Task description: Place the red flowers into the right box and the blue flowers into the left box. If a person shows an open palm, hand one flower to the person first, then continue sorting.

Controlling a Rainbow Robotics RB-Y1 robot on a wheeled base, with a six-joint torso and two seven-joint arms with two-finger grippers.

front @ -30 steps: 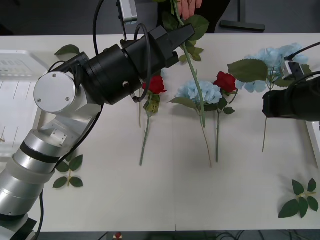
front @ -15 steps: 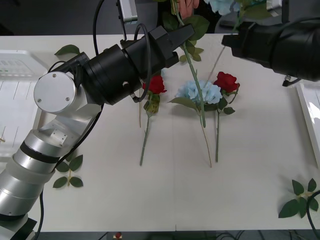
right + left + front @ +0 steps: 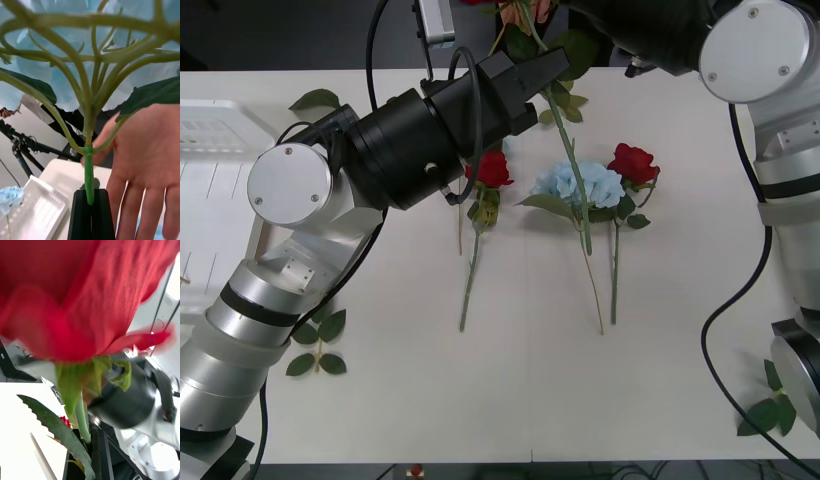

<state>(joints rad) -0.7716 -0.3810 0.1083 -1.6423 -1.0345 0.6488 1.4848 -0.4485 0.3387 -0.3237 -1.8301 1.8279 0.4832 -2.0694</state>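
Left end effector [image 3: 92,453], black fingers pressed together on the green stem of a red rose [image 3: 86,296], holds it raised over the far edge of the worktop [image 3: 530,390], stem trailing down across the flowers lying there. Right end effector [image 3: 90,213] pinches the stem of a blue hydrangea [image 3: 56,75] with its fingers closed, lifted beyond the far edge of the worktop next to a person's open hand [image 3: 150,165]. On the worktop between the arms lie two red roses [image 3: 492,170] and one blue hydrangea [image 3: 580,185], heads near each other; the left box [image 3: 210,200] sits at the left edge.
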